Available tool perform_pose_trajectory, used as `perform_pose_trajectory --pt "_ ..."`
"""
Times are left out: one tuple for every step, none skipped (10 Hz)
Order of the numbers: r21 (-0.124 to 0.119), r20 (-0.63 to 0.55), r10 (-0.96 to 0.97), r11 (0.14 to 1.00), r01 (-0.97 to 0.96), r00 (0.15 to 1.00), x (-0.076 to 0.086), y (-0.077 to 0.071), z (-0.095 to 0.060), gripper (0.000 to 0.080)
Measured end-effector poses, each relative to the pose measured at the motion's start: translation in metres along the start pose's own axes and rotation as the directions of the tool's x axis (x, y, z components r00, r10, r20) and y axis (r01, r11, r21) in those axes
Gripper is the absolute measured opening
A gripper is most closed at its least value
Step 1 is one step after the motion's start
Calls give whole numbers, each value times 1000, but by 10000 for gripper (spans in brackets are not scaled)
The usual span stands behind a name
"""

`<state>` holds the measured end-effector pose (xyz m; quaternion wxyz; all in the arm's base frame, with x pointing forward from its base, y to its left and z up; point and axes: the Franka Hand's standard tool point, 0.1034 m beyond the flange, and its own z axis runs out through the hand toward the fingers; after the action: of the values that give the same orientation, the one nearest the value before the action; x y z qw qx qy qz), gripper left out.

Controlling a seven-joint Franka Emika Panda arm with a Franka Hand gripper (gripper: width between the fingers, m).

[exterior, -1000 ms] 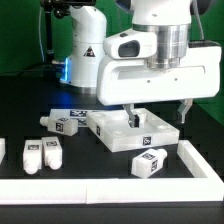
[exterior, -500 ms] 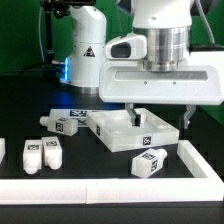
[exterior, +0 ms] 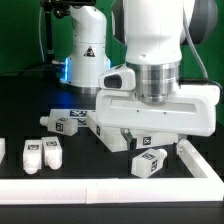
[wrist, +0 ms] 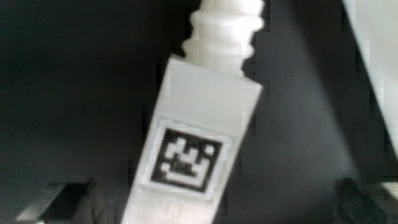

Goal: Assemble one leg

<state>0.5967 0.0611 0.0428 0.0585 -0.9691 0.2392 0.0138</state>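
A white leg (exterior: 150, 163) with a black-and-white tag lies on the black table near the front, just before the white square panel (exterior: 112, 135). My gripper (exterior: 153, 143) hangs directly above this leg, and its wide hand hides most of the panel. In the wrist view the leg (wrist: 199, 130) runs lengthwise between the two dark fingertips (wrist: 64, 204), with its tag facing the camera and its threaded end pointing away. The jaws stand wide apart on either side of the leg and do not touch it. The gripper (wrist: 214, 212) is open and empty.
Three more tagged legs lie at the exterior view's left: one (exterior: 63, 122) beside the panel and two (exterior: 41, 153) nearer the front. A white rail (exterior: 90, 187) borders the front and the right (exterior: 198, 160). The robot's base (exterior: 85, 50) stands behind.
The gripper has dropped lower, and it now hangs closer over the front leg. The parts on the table have not moved.
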Motion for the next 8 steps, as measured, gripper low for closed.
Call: perform_pose_trajectory --pt "-1 2 0 1000 0 1000 -1 0 1 650" --pt "-2 2 -2 1000 2 1000 -1 1 2 650" --pt "-3 -3 0 1000 0 1000 -4 6 13 650" --pt "-6 -3 1 1000 -1 1000 -6 9 23 650" --pt "-6 -4 -1 1000 1 1000 -7 9 27 650" --pt "-4 -8 -4 1000 4 1000 -6 7 24 526" --pt "-4 -8 -5 1000 5 1000 -6 7 25 526" --pt "-4 -8 -6 1000 6 1000 -6 7 25 375"
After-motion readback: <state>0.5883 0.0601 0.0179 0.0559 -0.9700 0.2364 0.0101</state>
